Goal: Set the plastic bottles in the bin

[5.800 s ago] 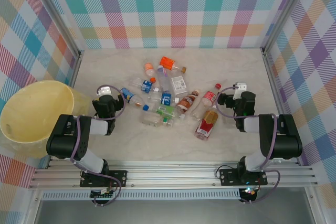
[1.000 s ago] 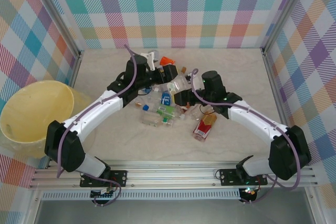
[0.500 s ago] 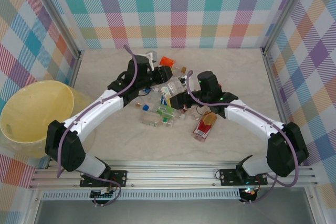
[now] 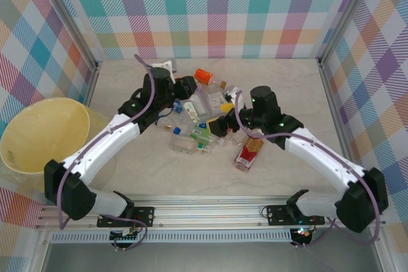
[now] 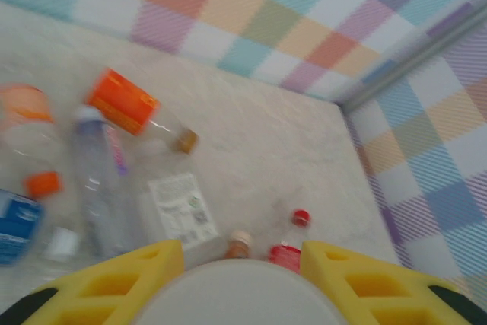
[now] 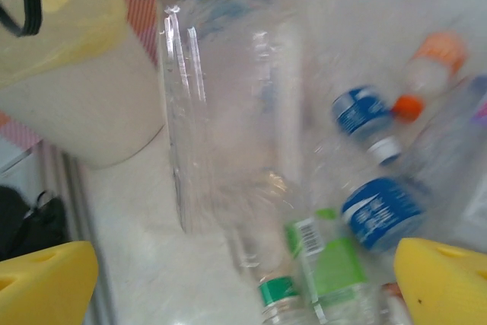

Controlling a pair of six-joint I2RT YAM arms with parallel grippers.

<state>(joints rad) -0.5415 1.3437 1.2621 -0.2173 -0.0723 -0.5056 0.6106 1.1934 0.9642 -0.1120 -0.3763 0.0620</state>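
**Left arm has its bottle; right arm is open over the pile**

The left gripper (image 4: pixel 186 87) sits well above the far-left edge of the heap of plastic bottles (image 4: pixel 191 146). In its wrist view the yellow fingers (image 5: pixel 114 283) press in on either side of a white-ended bottle (image 5: pixel 240 298). Only that pale round end shows at the frame's bottom, so I read it as a grip rather than a sure one. Beyond the fingertips lies an orange-labelled bottle (image 5: pixel 125 102) on the table.

The right gripper (image 6: pixel 243 264) has its jaws spread wide. A clear bottle (image 6: pixel 221 112) stands blurred ahead of and between them, apparently touching neither finger.

The bin (image 4: pixel 19 128) is well apart, behind and to the left of the left gripper.

The step in hand looks like a handover from the right gripper to the left. Next, the left arm should carry its bottle away, swing back and left over the bin's rim, and let go. The right arm needs to close squarely on the clear bottle's body, since thin plastic may slip.
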